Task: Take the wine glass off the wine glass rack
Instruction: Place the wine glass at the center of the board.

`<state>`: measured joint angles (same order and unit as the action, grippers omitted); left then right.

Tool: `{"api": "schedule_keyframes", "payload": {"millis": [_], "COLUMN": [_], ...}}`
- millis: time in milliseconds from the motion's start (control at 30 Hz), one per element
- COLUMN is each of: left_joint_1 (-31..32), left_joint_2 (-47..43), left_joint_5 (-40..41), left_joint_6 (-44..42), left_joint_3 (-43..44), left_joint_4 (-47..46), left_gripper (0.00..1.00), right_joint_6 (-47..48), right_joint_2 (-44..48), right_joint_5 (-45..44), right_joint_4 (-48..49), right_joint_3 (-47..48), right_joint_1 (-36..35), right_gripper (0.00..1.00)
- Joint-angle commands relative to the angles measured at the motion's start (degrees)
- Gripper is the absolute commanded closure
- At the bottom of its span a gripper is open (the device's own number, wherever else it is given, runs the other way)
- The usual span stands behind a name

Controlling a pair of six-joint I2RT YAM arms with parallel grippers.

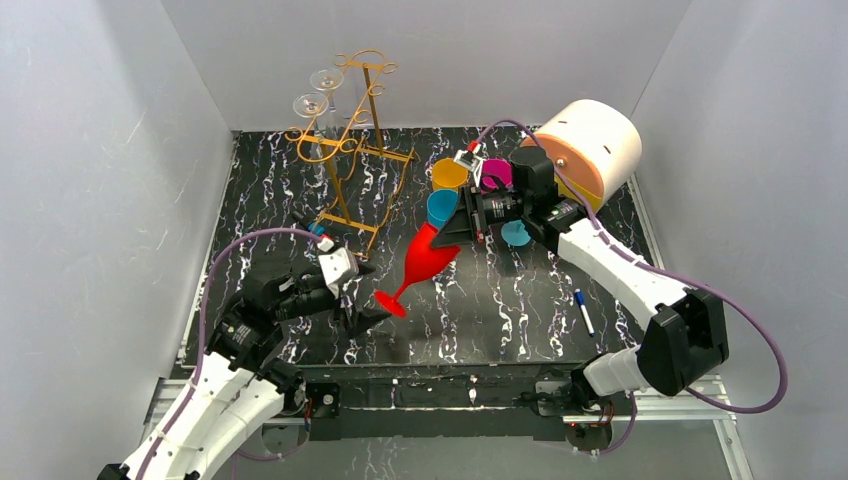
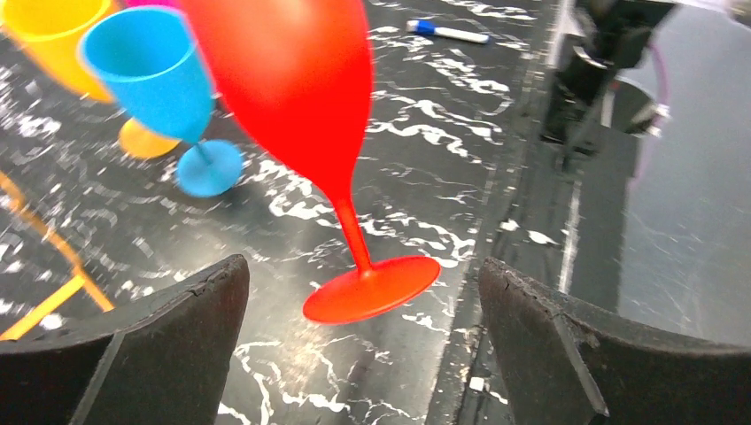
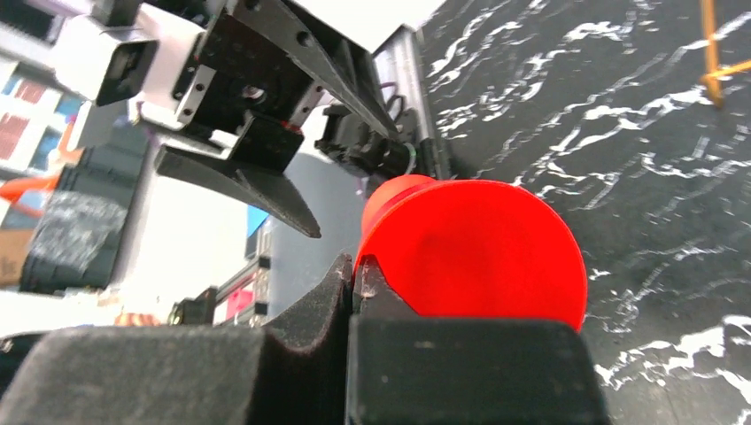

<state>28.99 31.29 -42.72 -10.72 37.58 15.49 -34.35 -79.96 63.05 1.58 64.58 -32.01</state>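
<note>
The golden-orange wire rack stands at the back left with two clear wine glasses hanging on it. My right gripper is shut on the rim of a red wine glass and holds it tilted off the rack, foot pointing toward the left arm. In the right wrist view the pads pinch the red bowl. My left gripper is open. The red foot sits just ahead of its spread fingers, apart from both.
Blue, yellow and magenta plastic glasses cluster behind the red one. A peach and white cylinder stands at the back right. A blue-capped marker lies at the front right. The rack's base wire lies behind my left fingers.
</note>
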Motion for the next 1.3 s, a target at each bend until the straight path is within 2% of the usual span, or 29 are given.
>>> {"api": "schedule_keyframes", "payload": {"millis": [0,200,300,433,700,833,1000,1167,1267], "left_joint_1": [-0.08,-0.08,-0.08,-0.08,-0.08,-0.08,-0.08,-0.08,-0.08], "left_joint_2": [0.02,-0.78,-2.61,-3.39,-1.73,-2.22,-4.64,-5.80,-5.23], "left_joint_5": [16.57,28.74,33.74,42.83,53.04,62.86,68.67,70.69,77.55], "left_joint_6": [5.55,8.16,8.45,9.69,9.15,12.03,12.23,12.79,16.69], "left_joint_3": [1.24,2.55,2.31,2.58,3.07,2.73,2.18,1.50,0.87], "left_joint_4": [-0.01,0.87,0.21,0.20,2.76,3.54,3.45,3.92,5.82], "left_gripper": [0.02,0.02,0.02,0.02,0.02,0.02,0.02,0.02,0.02], "right_joint_6": [10.83,19.32,22.30,24.55,23.47,21.82,20.31,17.69,18.29], "right_joint_2": [3.15,4.15,3.79,4.14,5.46,2.89,-0.30,-1.70,-2.29], "right_joint_5": [-13.33,-28.54,-41.09,-50.39,-64.62,-70.04,-70.40,-69.58,-72.42], "right_joint_4": [-12.42,-28.20,-37.27,-41.87,-35.45,-33.10,-30.37,-25.78,-22.81], "right_joint_3": [4.05,7.97,10.11,10.05,7.11,7.05,7.49,6.83,5.50], "right_joint_1": [-0.06,-1.13,-1.82,-1.85,-1.86,-1.83,-1.89,-2.08,-3.56], "right_gripper": [0.99,0.99,0.99,0.99,0.99,0.99,0.99,0.99,0.99]}}
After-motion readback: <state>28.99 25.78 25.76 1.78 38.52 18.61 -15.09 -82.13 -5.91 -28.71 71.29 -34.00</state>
